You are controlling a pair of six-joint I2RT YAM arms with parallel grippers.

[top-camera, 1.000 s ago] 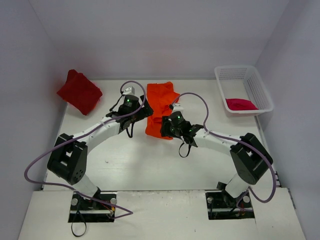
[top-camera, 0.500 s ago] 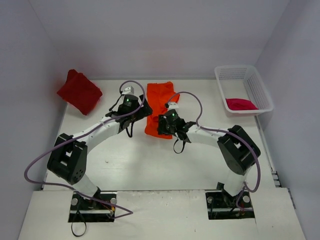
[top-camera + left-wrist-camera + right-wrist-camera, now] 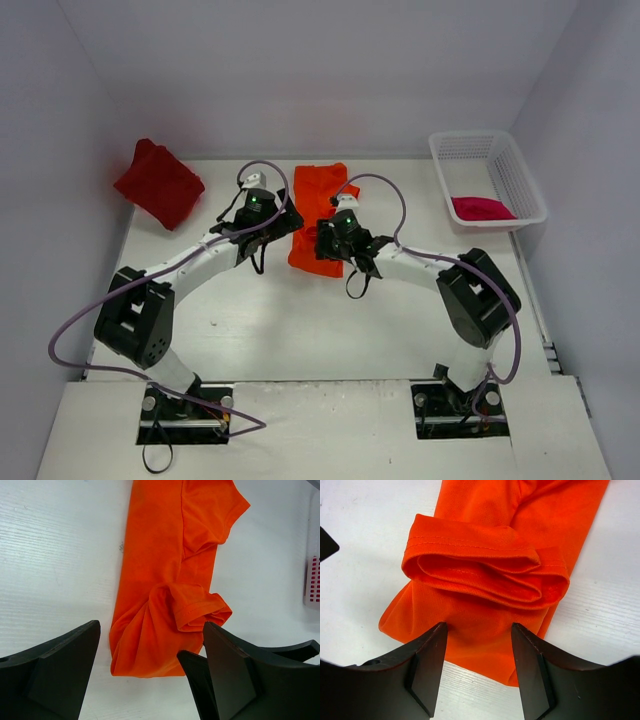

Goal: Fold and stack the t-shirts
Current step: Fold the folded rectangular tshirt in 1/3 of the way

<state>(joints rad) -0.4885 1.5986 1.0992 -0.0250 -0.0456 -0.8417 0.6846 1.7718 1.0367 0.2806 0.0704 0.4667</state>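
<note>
Lilac-white walls (image 3: 300, 70) enclose a white table (image 3: 250, 330). Mid-table lies the orange t-shirt (image 3: 318, 205), folded narrow; the dark red t-shirt (image 3: 158, 185) sits far left, the crimson-pink t-shirt (image 3: 482, 208) in a basket (image 3: 530, 195). Left jaws and right jaws stand parted at the orange hem.

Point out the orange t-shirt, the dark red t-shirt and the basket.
orange t-shirt (image 3: 320, 195), top view, far flat part.
dark red t-shirt (image 3: 160, 186), top view, its middle.
white basket (image 3: 468, 147), top view, far mesh wall.
</note>
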